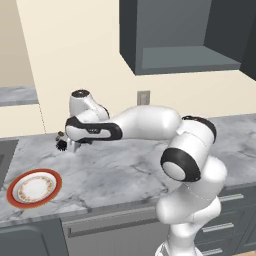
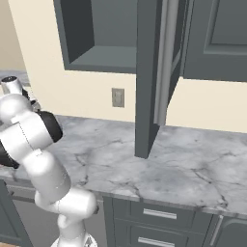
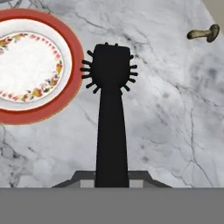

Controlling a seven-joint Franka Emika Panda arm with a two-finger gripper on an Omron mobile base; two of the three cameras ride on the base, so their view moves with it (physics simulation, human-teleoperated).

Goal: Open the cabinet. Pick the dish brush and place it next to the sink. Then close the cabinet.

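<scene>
My gripper [image 1: 75, 145] is shut on the dish brush [image 1: 62, 145], holding it just above the marble counter near the back wall. In the hand view the all-black dish brush [image 3: 111, 113] sticks straight out from the gripper [image 3: 111, 181], its bushy head hanging over bare counter beside the plate's rim. The sink [image 1: 4, 159] shows as a dark sliver at the far left, left of the brush. The cabinet [image 1: 185, 35] on the wall stands open with an empty shelf, and its door [image 2: 147, 91] swings out over the counter.
A red-rimmed white plate [image 1: 34, 187] lies near the counter's front edge, between the sink and the arm. A small brownish knob-shaped object [image 3: 203, 33] rests on the counter by the wall. Drawers [image 2: 159, 213] with bar handles run below the counter.
</scene>
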